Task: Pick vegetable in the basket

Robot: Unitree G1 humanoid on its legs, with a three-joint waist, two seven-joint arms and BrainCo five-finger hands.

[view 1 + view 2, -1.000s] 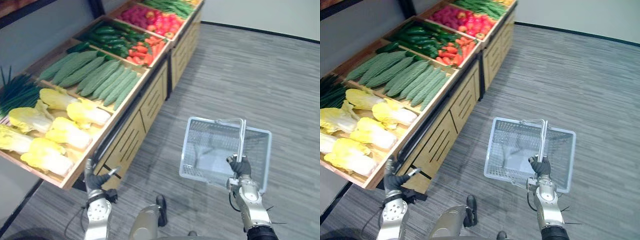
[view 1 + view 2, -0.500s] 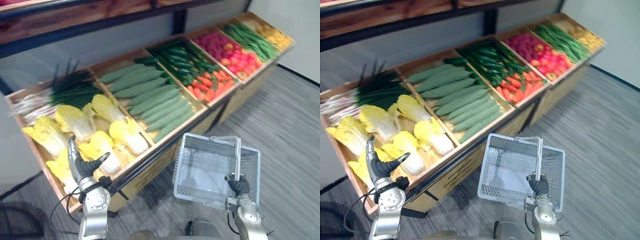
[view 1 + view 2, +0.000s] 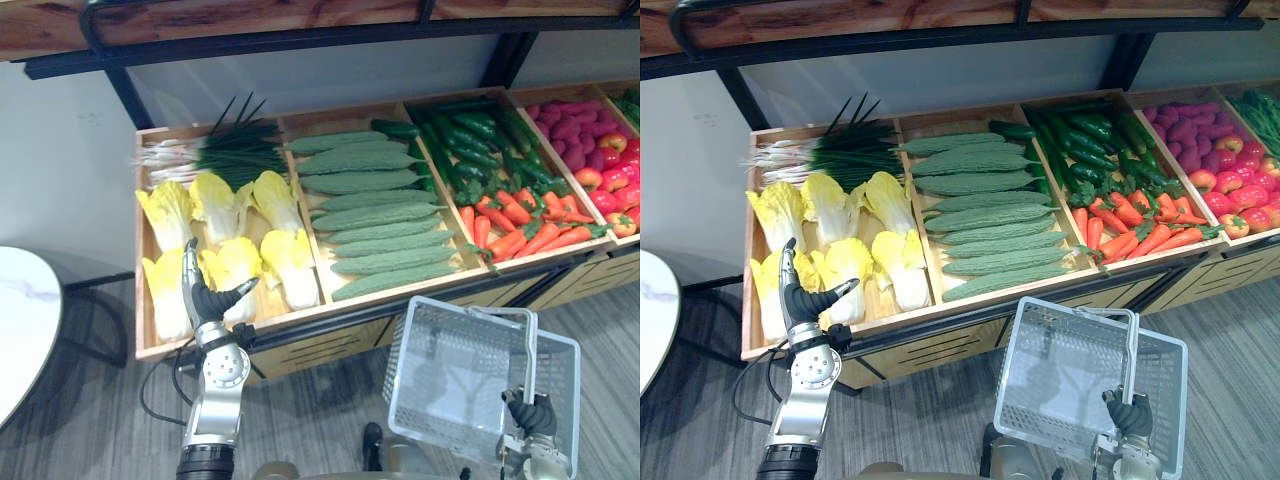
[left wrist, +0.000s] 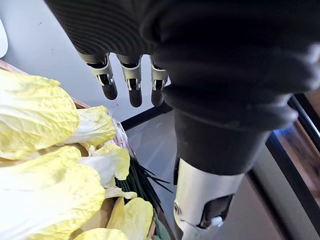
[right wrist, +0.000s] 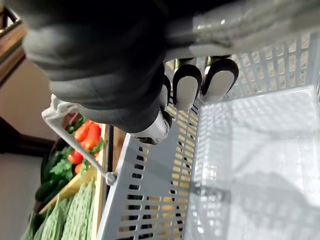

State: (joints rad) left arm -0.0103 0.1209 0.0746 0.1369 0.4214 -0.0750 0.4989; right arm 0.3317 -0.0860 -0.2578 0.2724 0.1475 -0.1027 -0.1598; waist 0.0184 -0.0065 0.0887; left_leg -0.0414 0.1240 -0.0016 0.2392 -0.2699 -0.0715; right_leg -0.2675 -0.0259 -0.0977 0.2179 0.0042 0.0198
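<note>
Six napa cabbages [image 3: 222, 210] are laid in two rows of three in the leftmost bin of a wooden display stand [image 3: 360, 303]. None is held. The left hand [image 3: 205, 295] is raised over the front row, just above the middle cabbage. Its fingers [image 4: 132, 82] are kept straight, its thumb is spread wide, and nothing is grasped.

One grey slotted plastic basket [image 3: 440, 370] is carried in front of the stand, below the bins and over the floor. Its single handle [image 3: 529, 350] is stood upright and is gripped by the right hand [image 3: 530, 415], whose fingers [image 5: 187, 85] are curled tightly round it. The basket's floor is seen bare in the right wrist view.

One bundle of spring onions [image 3: 225, 155] is laid behind the cabbages in the same bin. In the next bin to the right, eight bitter gourds [image 3: 375, 215] are stacked side by side from back to front. Further right, one bin is shared by cucumbers [image 3: 475, 150] at the back and carrots [image 3: 520, 225] at the front. Both are piled too closely to be counted.

One round white table [image 3: 20, 310] is placed well to the left of the stand.
</note>
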